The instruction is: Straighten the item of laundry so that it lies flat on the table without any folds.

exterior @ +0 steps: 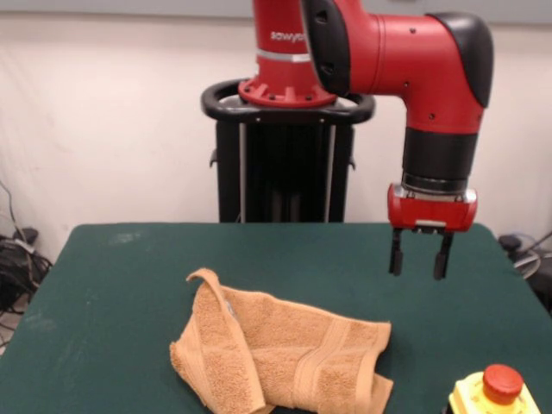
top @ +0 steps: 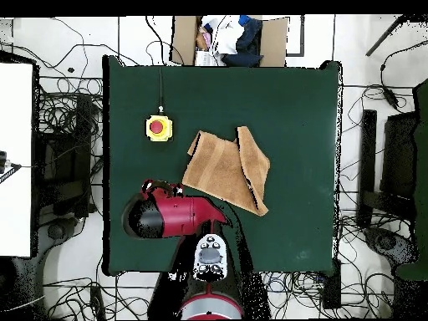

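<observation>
Closest to you in the front view sits a yellow box with a red button (exterior: 498, 390). Right beside it lies the towel (exterior: 285, 354), near the front middle of the green table (exterior: 121, 285). The towel is soft, light and floppy, so it will bend and drag when you pull it. One side is folded over the rest, and a corner (exterior: 203, 275) sticks up. That raised corner looks like the best spot to pinch. Farther back, the gripper (exterior: 419, 257) hangs in the air, fingers apart, holding nothing, away from the towel.
</observation>
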